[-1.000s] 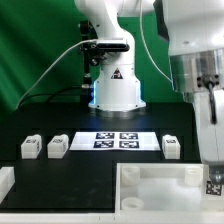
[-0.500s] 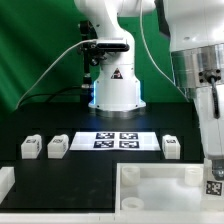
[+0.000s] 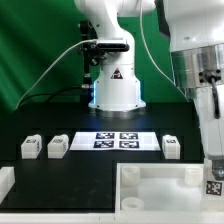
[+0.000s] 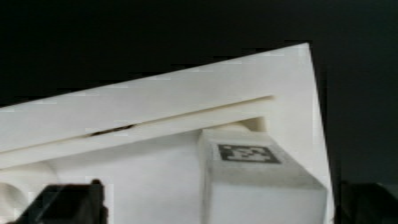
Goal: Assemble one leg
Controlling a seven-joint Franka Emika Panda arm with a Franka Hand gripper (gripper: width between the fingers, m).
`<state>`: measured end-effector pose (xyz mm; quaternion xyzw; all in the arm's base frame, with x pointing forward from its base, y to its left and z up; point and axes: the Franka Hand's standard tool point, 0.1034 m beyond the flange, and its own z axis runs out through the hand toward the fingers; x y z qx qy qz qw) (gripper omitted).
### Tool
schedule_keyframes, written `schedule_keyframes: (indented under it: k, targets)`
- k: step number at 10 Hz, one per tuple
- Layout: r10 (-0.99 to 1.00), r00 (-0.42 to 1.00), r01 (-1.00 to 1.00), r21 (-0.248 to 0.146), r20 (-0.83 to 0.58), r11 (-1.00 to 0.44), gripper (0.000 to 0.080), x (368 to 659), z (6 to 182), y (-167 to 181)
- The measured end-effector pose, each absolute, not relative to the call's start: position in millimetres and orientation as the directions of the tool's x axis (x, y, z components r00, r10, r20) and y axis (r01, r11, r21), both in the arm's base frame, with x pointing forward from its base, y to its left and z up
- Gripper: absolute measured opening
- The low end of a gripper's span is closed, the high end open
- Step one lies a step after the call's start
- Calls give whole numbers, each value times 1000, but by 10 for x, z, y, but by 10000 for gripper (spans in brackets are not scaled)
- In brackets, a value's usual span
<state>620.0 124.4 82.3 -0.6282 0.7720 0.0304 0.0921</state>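
One leg (image 3: 213, 185), a small white block with a square tag, stands at the near right corner of the large white tray-like piece (image 3: 150, 185). In the wrist view the leg (image 4: 260, 170) stands upright in that corner, by the tray's rim (image 4: 160, 105). My gripper (image 3: 213, 158) is right above it. In the wrist view the gripper (image 4: 228, 203) straddles the leg with its jaws wide; the dark left finger (image 4: 71, 200) stands clear of the leg's side. Three more legs lie on the black table: two at the exterior view's left (image 3: 30, 147) (image 3: 57, 147), one at the right (image 3: 171, 147).
The marker board (image 3: 116, 140) lies at the table's middle in front of the robot base (image 3: 115, 90). A white block edge (image 3: 5, 182) shows at the near left. A green backdrop is behind.
The leg's tag and the gripper sit where they were a second ago. Nothing has moved in the last half second.
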Motion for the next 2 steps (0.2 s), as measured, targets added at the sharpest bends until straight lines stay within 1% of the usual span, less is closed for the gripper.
schedule_keyframes:
  k: [2]
  targets:
    - [-964,-193,-976,-69,-180,208,649,6199,822,1245]
